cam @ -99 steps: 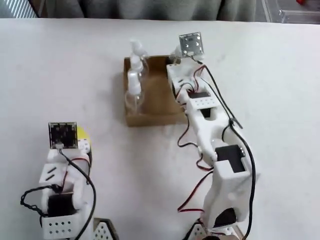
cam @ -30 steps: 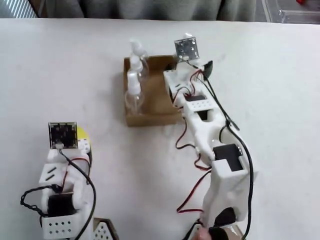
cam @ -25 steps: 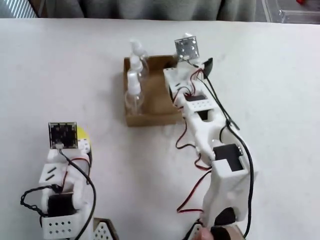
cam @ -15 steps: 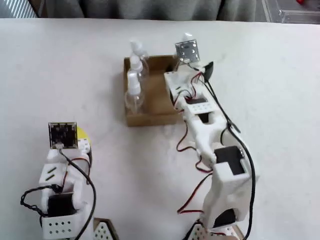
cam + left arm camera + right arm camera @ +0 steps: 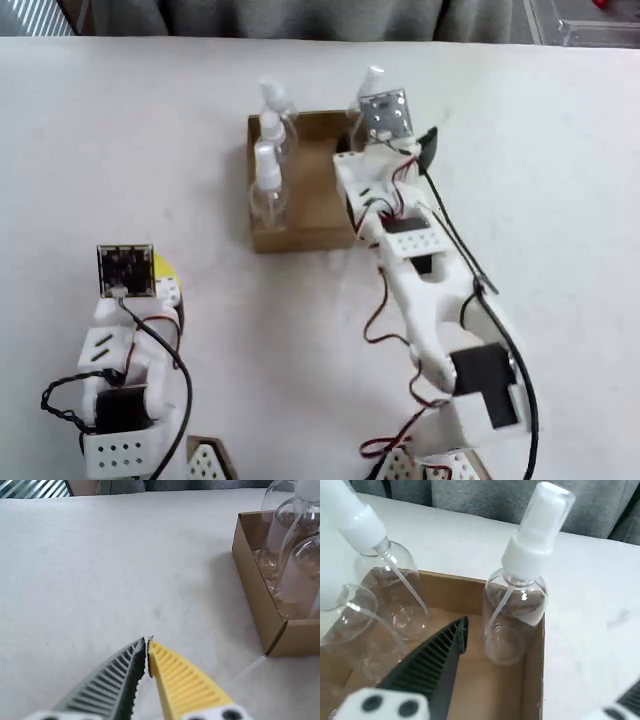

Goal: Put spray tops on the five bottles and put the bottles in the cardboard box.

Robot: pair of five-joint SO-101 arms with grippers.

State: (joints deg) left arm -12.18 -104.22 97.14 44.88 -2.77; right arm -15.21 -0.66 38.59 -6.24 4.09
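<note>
Right wrist view | right end effector wide, empty, near bottle upright in cardboard box corner, probably saving room | left end effector closed, empty, above counter

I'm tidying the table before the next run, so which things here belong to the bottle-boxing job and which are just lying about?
Job: cardboard box; spray-topped bottles lined along one wall; lone spray-topped bottle in the opposite far corner.
Lying about: clear container past the table's far edge; grey fabric behind the table.
</note>
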